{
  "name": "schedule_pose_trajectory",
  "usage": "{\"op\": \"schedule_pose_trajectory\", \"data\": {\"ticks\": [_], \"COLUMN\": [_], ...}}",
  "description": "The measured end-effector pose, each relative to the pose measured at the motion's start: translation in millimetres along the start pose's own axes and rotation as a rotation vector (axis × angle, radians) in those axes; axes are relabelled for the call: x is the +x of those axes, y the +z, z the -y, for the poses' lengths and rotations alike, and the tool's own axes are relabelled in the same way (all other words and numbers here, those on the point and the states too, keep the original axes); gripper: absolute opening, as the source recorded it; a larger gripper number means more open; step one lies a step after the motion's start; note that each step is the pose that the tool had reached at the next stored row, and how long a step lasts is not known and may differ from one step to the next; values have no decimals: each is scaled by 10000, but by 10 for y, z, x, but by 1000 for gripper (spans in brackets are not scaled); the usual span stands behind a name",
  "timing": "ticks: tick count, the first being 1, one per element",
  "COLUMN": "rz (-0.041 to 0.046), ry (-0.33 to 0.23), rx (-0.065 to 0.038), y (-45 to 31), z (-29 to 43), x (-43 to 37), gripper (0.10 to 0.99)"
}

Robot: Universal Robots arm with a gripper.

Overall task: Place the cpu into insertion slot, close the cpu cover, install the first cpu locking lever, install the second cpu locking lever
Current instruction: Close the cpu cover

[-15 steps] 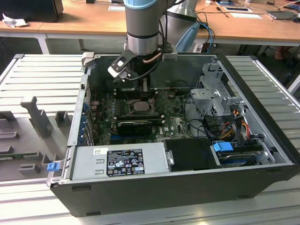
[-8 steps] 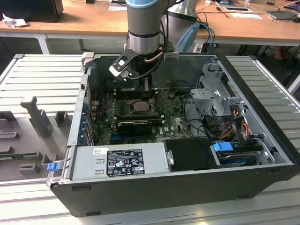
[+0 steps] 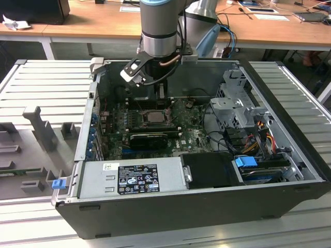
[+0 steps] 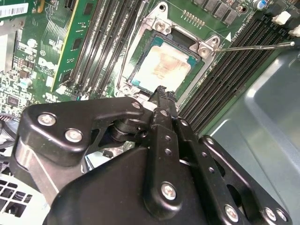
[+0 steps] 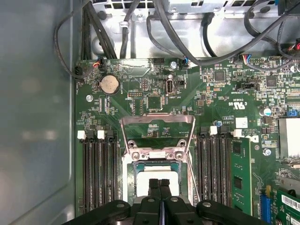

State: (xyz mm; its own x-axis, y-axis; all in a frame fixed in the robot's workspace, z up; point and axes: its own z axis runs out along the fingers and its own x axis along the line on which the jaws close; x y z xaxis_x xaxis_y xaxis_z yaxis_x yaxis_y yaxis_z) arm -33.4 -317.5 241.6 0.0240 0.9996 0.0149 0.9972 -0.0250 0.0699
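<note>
Hovering just above the cpu (image 4: 161, 65), which already sits in the insertion slot (image 5: 130, 183), jaws pressed tight together and gripping nothing.

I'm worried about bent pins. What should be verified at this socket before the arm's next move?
1. cpu lies in the insertion slot, pale top up: ok.
2. cpu seated fully flush: cannot tell.
3. cpu cover closed over the chip: not ok, it stands open.
4. locking lever latched: not ok, the rod sticks out free.
5. gripper empty: ok, shut on nothing, over the cpu's edge.
</note>
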Motion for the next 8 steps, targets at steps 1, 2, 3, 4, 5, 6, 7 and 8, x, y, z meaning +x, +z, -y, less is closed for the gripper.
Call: {"op": "schedule_pose_trajectory", "data": {"ticks": [1, 2, 3, 4, 5, 6, 7, 8], "rz": [0, 0, 0, 0, 0, -1, -1, -1], "ry": [0, 0, 0, 0, 0, 0, -2, -2], "rx": [0, 0, 0, 1, 0, -1, 0, 1], "y": [-2, -4, -7, -9, -12, -12, -12, -13], "z": [0, 0, 0, -1, -1, -1, -4, -8], "x": [0, 0, 0, 0, 0, 0, 0, 1], "gripper": [106, 106, 106, 106, 106, 106, 106, 106]}}
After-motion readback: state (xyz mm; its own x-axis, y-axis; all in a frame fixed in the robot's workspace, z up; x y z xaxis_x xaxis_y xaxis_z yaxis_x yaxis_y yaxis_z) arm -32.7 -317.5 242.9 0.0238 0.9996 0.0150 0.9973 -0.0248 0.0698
